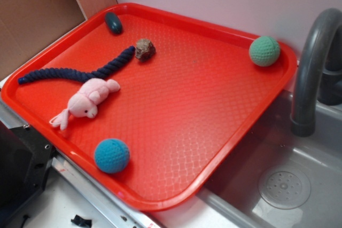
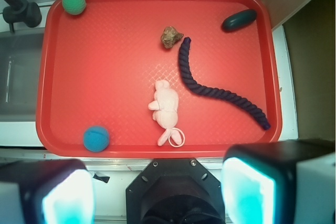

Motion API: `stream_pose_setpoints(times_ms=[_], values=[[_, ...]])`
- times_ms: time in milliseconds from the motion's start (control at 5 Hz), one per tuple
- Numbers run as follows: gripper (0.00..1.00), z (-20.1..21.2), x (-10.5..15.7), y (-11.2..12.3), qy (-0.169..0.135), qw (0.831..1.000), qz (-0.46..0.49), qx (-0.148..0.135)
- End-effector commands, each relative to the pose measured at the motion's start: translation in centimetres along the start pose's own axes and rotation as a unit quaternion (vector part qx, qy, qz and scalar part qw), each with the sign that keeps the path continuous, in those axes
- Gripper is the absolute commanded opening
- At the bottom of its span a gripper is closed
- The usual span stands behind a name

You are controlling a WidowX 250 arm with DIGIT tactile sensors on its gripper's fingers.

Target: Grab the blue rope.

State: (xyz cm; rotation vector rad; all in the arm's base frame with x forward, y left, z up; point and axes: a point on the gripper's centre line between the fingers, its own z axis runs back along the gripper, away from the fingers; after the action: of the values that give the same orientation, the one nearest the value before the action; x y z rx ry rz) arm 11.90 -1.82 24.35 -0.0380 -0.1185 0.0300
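Gripper (image 2: 157,192) high above tray, glowing pads (image 2: 248,192) spread wide, empty. Below: red tray (image 2: 105,66), diamond-embossed plastic. Blue rope (image 2: 210,88), thick twisted navy cord, lies limp in a shallow S, one end near brown rock (image 2: 170,37), the other toward tray's edge, beside pink plush (image 2: 167,109).

I see a red tray (image 2: 105,51) embossed with a fine diamond grid. The rope (image 2: 210,88) on it is dark navy with a twisted weave. The plush (image 2: 167,107) is pale pink, the pebble (image 2: 239,20) dark blue-green and the rock (image 2: 170,36) mottled brown. One ball (image 2: 96,138) is teal-blue, the other (image 2: 74,2) green. My finger pads (image 2: 247,192) glow cyan.
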Motion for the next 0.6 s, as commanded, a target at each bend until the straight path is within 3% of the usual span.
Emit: stream_pose_setpoints(times_ms=[0, 200, 400], values=[[1.0, 0.0, 0.0, 0.0, 0.0, 1.0, 0.0, 0.0], [1.0, -2.2, 1.3, 2.6, -0.03, 0.992, -0.119, 0.002], [1.0, -4.7, 2.2, 4.8, -0.061, 0.971, -0.23, -0.018]])
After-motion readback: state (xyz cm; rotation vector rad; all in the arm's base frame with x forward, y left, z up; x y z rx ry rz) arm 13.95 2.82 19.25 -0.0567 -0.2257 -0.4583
